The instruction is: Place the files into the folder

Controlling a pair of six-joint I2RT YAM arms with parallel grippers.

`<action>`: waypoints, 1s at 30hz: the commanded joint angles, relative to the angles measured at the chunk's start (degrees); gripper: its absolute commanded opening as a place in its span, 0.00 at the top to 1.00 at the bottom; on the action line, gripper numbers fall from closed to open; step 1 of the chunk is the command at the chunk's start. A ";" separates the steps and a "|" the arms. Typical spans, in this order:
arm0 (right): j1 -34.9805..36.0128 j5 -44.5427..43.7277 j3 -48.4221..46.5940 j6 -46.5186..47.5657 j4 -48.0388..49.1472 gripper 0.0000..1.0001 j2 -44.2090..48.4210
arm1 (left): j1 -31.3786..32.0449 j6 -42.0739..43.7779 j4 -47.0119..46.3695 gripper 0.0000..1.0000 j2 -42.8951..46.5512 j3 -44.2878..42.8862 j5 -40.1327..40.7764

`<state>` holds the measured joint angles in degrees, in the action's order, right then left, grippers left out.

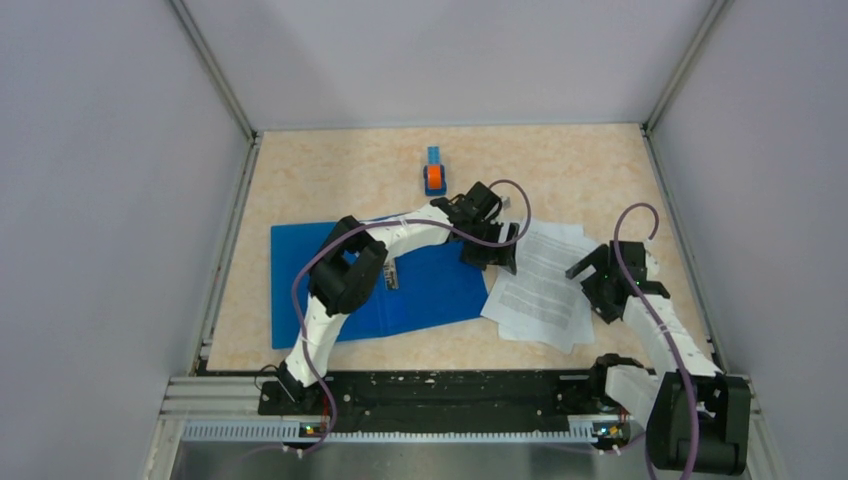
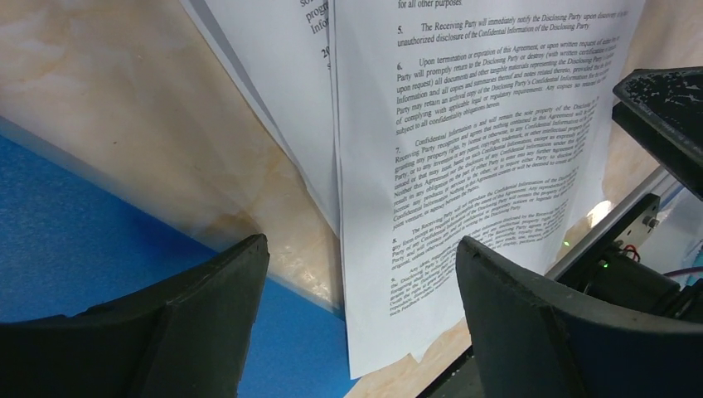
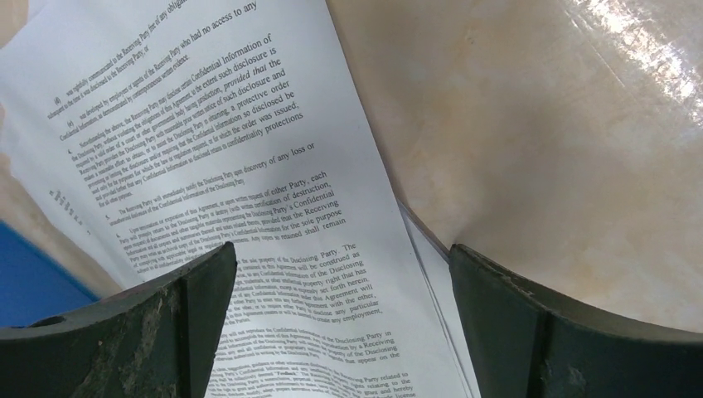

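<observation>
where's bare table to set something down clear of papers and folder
Bare table: far left corner, beyond the folder and left of the blue-and-orange object, and far right corner beyond the files. Crowded mid-table: left gripper and right gripper over the files.

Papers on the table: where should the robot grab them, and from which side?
Probably the left edge of the papers, coming from the folder side. The sheets lie flat and fanned out, so pinching from straight above would find nothing to hold. In the left wrist view one corner reaches over the folder's edge, so a finger might slip beneath it there.
</observation>
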<state>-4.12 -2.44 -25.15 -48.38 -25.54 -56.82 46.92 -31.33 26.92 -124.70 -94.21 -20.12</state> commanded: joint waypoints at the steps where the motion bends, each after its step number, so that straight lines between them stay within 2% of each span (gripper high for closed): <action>1: 1.04 2.13 2.54 -2.90 -2.77 0.01 -2.35 | 1.37 -2.11 3.37 0.11 -4.87 -0.57 -0.03; 14: 1.04 8.19 1.64 -0.54 3.99 0.01 -9.71 | 2.46 -6.06 3.62 0.14 -11.46 -9.16 -1.15; 23: 1.04 11.14 0.09 1.43 6.32 0.01 -12.47 | 1.20 -6.69 3.03 0.19 -11.19 -13.04 -3.67; 30: 1.04 17.81 -1.84 4.53 8.64 0.02 -11.23 | -0.52 -5.45 3.37 0.25 -11.08 -13.58 -5.19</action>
<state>-3.97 10.46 -27.92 -46.48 -13.23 -67.24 47.35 -38.30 28.82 -133.67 -106.85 -25.74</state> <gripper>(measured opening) 0.982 0.767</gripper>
